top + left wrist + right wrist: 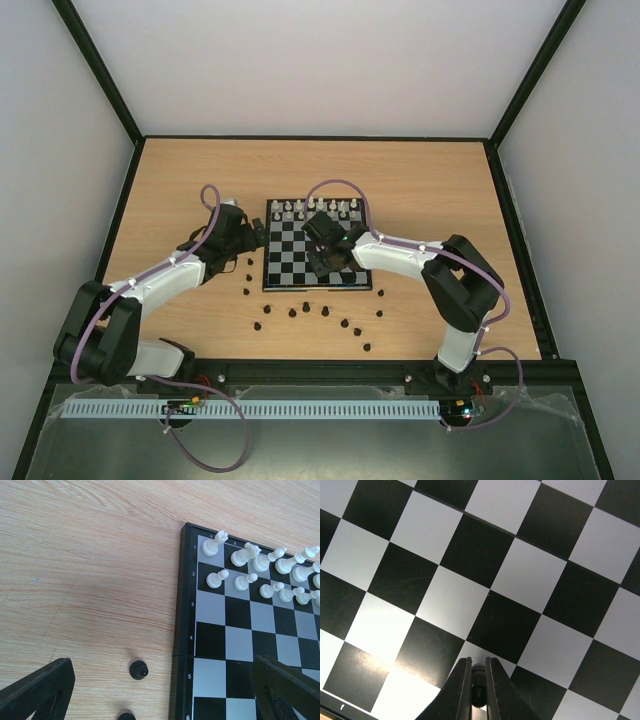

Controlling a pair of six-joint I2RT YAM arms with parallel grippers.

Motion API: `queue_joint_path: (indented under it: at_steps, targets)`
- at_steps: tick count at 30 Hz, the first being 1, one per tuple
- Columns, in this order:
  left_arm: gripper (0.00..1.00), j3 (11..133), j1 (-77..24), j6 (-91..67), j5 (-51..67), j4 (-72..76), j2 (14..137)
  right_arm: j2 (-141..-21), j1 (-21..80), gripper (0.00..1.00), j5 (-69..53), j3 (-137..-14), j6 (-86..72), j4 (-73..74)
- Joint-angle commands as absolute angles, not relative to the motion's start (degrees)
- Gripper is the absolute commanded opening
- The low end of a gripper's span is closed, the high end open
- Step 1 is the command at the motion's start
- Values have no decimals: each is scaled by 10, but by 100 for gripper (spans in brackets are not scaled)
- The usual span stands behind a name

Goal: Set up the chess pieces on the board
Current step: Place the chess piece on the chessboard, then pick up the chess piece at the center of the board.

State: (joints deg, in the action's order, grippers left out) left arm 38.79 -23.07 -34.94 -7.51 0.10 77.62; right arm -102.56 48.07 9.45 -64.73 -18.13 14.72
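Table (430,180) carries board (285,268). Over its near half, right gripper (478,662) pinched shut on one black piece (478,685); left gripper (160,690) spread wide, empty, at board's left edge. Remaining black pieces (307,306) loose off near and left sides; white pieces (315,208) fill far two rows. Lower straight, centre on a near-row square, release only once base sits flat.

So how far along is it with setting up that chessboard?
Early on. The white pieces stand in two rows at the board's far edge, but no black piece shows standing on it. The right gripper is shut on one small black piece above the near squares. The left gripper is open over the board's left edge. About a dozen black pieces lie loose on the table.
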Motion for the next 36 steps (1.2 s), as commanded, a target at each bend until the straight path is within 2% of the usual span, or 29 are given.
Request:
queue_joint_path:
  at_steps: [1, 10, 17, 22, 29, 33, 36]
  targets:
    - [99, 392, -228, -350, -77, -3, 770, -1036, 483, 5, 104, -664, -174, 156]
    - [99, 393, -228, -350, -76, -3, 773, -1040, 483, 9, 103, -661, -174, 154]
    - [99, 395, -228, -349, -75, -3, 777, -1028, 483, 24, 102, -654, -175, 153]
    - [99, 399, -228, -349, -72, -3, 789, -1016, 483, 30, 112, -648, -177, 150]
    - [99, 408, -228, -339, -61, -4, 816, -968, 482, 53, 152, -635, -193, 161]
    - [94, 417, -228, -330, -44, -3, 842, -937, 482, 56, 179, -624, -200, 170]
    - [85, 425, -229, -325, -39, -5, 864, -919, 481, 56, 192, -616, -204, 176]
